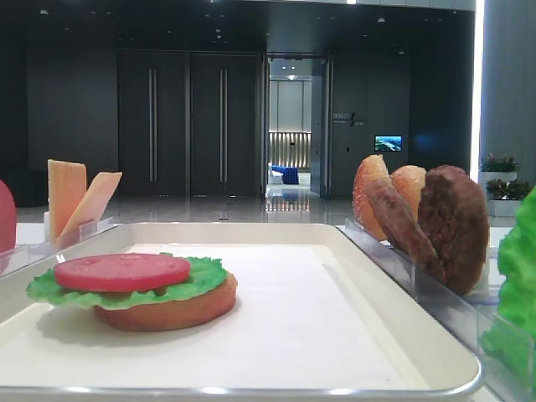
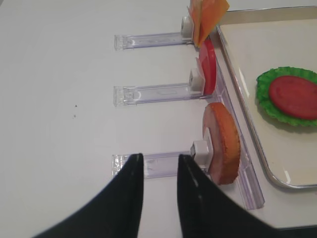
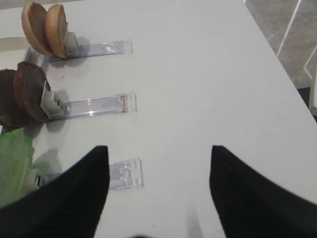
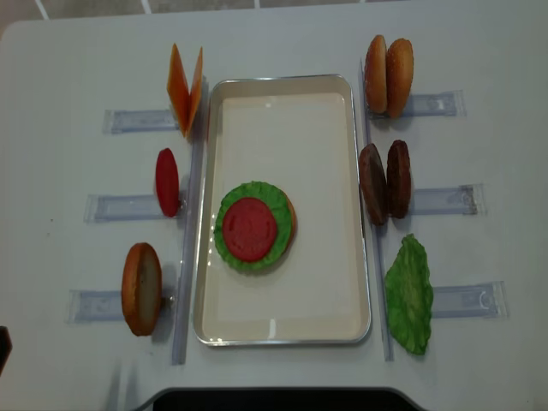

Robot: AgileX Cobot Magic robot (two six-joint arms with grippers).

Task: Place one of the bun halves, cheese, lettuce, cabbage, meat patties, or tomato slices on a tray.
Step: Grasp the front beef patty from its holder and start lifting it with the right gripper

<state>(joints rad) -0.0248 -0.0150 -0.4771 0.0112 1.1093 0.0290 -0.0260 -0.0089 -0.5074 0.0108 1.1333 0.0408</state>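
The right gripper [image 3: 158, 198] hovered over bare table [image 3: 208, 74] with its fingers [image 3: 79, 193] spread wide and nothing between them. The patties [image 3: 22, 96] stood on edge in their rack [image 3: 94, 106], ahead of the left finger and off to that side; the lettuce [image 3: 14, 166] lay just beside that finger. The left gripper [image 2: 159, 198] had its fingers [image 2: 124, 198] drawn close together but gripping nothing; a bun [image 2: 223, 144] stood on edge just ahead of its right finger.

On the tray [image 4: 282, 330] a stack already lay: bun base [image 1: 167, 311], lettuce leaf [image 1: 201, 280], tomato [image 1: 121, 271]. A patty looked the likely next layer, so the step in hand was probably the right arm's reach. Done well, the open fingers would swing toward the nearer disc, straddle its rim from above and close across its flat faces, without nudging its neighbour or the rack's pusher [image 3: 49, 101].

The low front view showed the stack's height and how the patties leaned; it showed no gripper. The overhead view alone gave the full layout, with cheese [image 4: 184, 90] and a spare tomato [image 4: 167, 181] left of the tray, but no fingers either. Only the wrist views showed the fingers.
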